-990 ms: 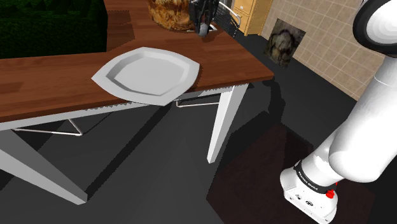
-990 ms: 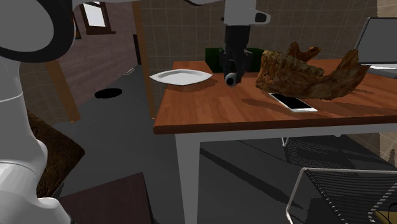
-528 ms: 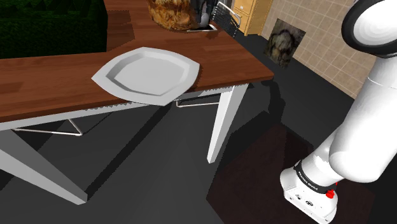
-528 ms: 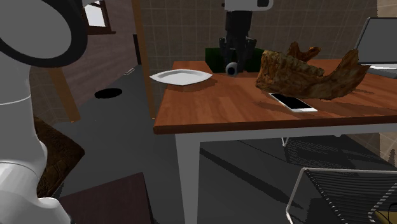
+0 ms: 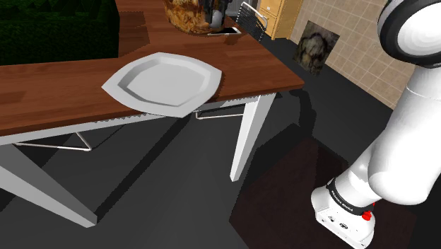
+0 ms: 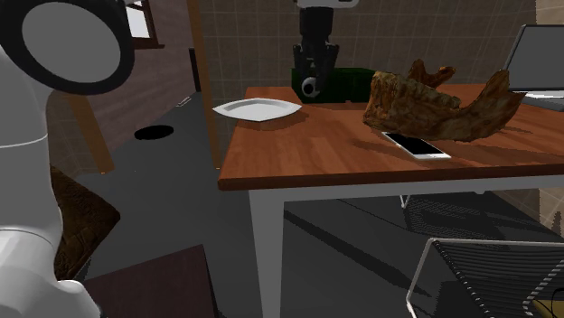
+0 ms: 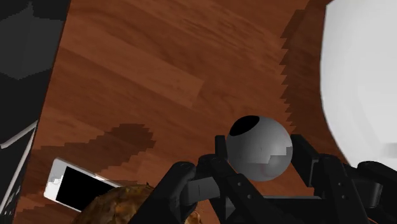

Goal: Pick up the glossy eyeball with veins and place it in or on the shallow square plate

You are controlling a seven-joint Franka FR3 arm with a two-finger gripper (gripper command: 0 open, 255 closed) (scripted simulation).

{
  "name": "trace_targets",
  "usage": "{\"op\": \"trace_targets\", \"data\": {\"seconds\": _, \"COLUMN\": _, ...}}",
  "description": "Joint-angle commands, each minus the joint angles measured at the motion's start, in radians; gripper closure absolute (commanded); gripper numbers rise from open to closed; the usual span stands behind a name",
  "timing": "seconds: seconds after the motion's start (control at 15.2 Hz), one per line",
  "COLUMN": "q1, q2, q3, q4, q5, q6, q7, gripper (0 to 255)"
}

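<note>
A grey eyeball (image 7: pixel 264 145) with a black pupil is clasped between my black fingers (image 7: pixel 215 170), held above the wooden table (image 7: pixel 146 70). In the second exterior view my gripper (image 6: pixel 313 83) hangs over the table with the eyeball (image 6: pixel 311 88) at its tip, just beside the plate's near edge. The shallow white plate (image 6: pixel 258 109) lies at the table's corner; its rim (image 7: pixel 356 83) shows close beside the eyeball in the wrist view. In the shoulder view the plate (image 5: pixel 164 81) sits near the table's front edge and the gripper (image 5: pixel 215 10) is far behind it.
A brown lumpy figure (image 6: pixel 434 101) and a white-edged phone (image 6: pixel 416 144) lie on the table at the second exterior view's right, with a laptop (image 6: pixel 542 63) behind. A dark green box (image 6: pixel 343 84) stands behind the gripper. The table edge drops to a dark floor.
The gripper has lifted the eyeball off the table and carried it toward the plate, to the second exterior view's left. The fingers stay shut on it.
</note>
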Motion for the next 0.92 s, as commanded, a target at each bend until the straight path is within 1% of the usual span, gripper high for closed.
{"op": "trace_targets", "data": {"seconds": 0.0, "q1": 0.030, "q2": -0.015, "q3": 0.015, "q4": -0.022, "q5": -0.002, "q6": 0.007, "q7": 0.046, "gripper": 255}}
{"op": "trace_targets", "data": {"seconds": 0.26, "q1": 0.096, "q2": -0.006, "q3": 0.045, "q4": -0.006, "q5": -0.013, "q6": -0.002, "q7": 0.137, "gripper": 255}}
{"op": "trace_targets", "data": {"seconds": 0.46, "q1": 0.149, "q2": 0.017, "q3": 0.067, "q4": 0.030, "q5": -0.024, "q6": -0.016, "q7": 0.207, "gripper": 255}}
{"op": "trace_targets", "data": {"seconds": 0.66, "q1": 0.208, "q2": 0.056, "q3": 0.088, "q4": 0.091, "q5": -0.040, "q6": -0.039, "q7": 0.276, "gripper": 255}}
{"op": "trace_targets", "data": {"seconds": 0.86, "q1": 0.275, "q2": 0.116, "q3": 0.104, "q4": 0.187, "q5": -0.062, "q6": -0.076, "q7": 0.343, "gripper": 255}}
